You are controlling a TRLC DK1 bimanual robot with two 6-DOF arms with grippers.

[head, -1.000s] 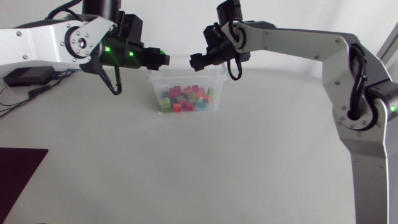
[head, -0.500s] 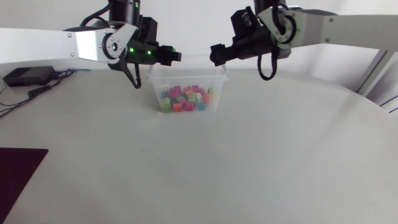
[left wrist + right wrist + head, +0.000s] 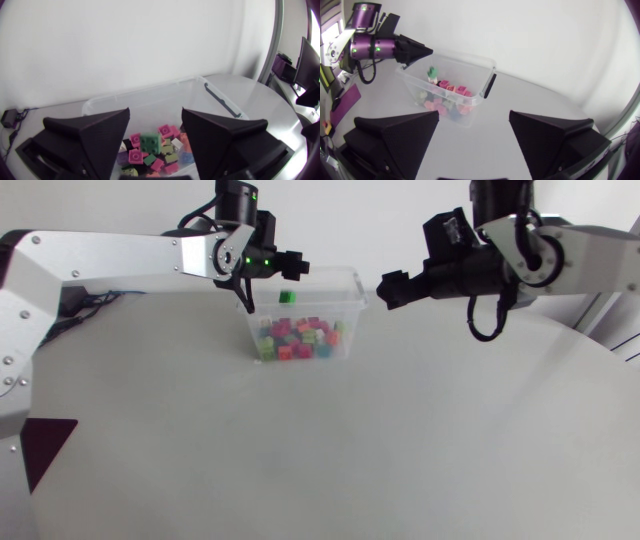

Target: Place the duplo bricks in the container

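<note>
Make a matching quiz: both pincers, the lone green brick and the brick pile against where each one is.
1. left pincer
2. right pincer
3. green brick
4. brick pile

A. on the container's floor
B. open, off to the container's side
C. just under a pincer, above the pile
D. open, over the container

Pairs: 1-D, 2-B, 3-C, 4-A

— Where is the left tool [image 3: 297, 267]?
— Over the clear container's [image 3: 352, 298] rim. A green duplo brick [image 3: 286, 297] shows under it, above the brick pile [image 3: 298, 338].
— The right tool [image 3: 385, 286]?
— Beside the container, over the worktop [image 3: 400, 430].
</note>
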